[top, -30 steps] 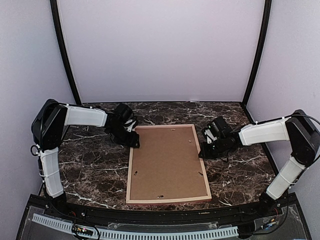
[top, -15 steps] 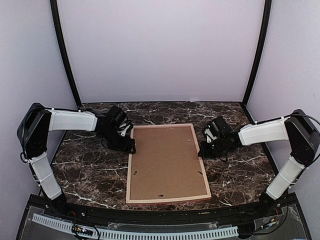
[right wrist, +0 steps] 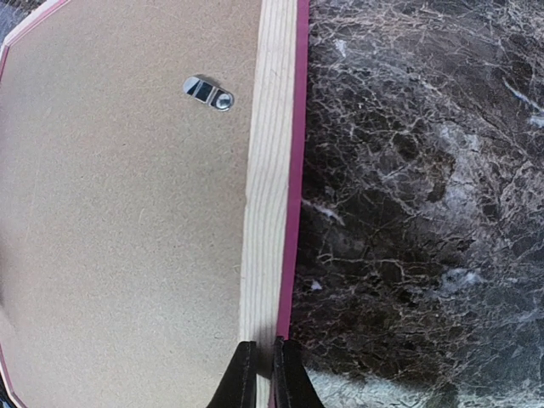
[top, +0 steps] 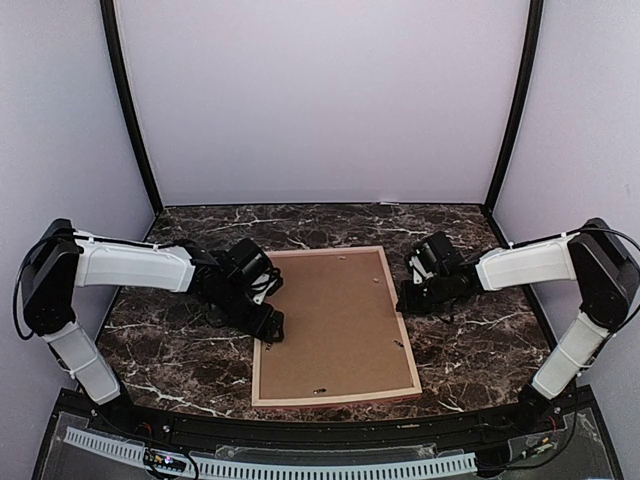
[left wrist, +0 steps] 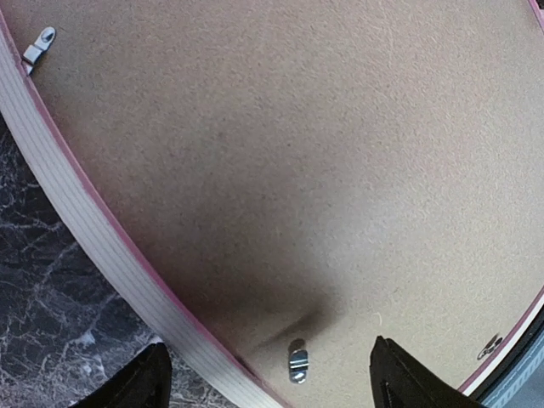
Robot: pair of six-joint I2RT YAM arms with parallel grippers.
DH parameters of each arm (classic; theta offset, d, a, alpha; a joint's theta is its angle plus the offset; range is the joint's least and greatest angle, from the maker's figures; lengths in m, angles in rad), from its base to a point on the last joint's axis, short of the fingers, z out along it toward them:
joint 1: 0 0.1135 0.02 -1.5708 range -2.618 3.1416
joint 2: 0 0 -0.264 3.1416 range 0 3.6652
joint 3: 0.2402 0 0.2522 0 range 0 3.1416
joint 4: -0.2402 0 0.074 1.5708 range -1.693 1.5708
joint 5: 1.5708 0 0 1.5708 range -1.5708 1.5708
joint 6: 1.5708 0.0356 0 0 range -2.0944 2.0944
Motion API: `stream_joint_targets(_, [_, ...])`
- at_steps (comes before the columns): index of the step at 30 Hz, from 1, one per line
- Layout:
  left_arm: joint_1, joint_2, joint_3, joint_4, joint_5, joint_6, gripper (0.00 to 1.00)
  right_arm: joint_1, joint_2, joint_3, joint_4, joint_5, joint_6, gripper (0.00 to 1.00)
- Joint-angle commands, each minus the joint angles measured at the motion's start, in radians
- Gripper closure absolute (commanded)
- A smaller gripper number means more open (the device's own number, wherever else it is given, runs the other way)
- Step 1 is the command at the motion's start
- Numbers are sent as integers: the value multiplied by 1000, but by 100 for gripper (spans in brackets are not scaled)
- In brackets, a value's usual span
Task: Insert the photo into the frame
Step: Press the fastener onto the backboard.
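Both arms are made of smooth white shells joined by bulky, rounded black joints. The left arm has a long white link and a shorter white one next to its black shoulder, and the right arm is built the same. A thin black cable loops out at each shoulder. The wrists are black and blocky. The left fingers are black wedges; the right fingers are slim and black.

Lab-style test booth: plain lilac walls enclosing a marble-patterned table.
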Motion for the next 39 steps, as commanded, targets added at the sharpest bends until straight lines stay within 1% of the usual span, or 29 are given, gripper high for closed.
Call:
stream_joint_targets(1, [-32, 3, -6, -53, -66, -45, 17, -8, 38, -28, -19, 37, 9, 90])
stream_joint_targets(6, [-54, 29, -7, -63, -82, -67, 21, -8, 37, -38, -14, 33, 9, 90])
stream_joint_targets(21, [-62, 68, -13, -50, -104, -95, 43, -7, 25, -58, -6, 27, 1, 91])
stream_joint_targets(24, [-62, 68, -19, -43, -93, -102, 48, -7, 21, -61, -7, 27, 2, 91])
stream_joint_targets(28, [-61, 62, -29, -28, -77, -117, 53, -8, 16, -62, -8, 27, 1, 90])
stream_joint_targets(33, [-61, 56, -44, -18, -59, -135, 58, -7, 11, -70, -5, 24, 3, 91])
stream_joint_targets(39, [-62, 47, -68, -15, -12, -146, 60, -8, 11, -74, -2, 22, 4, 91])
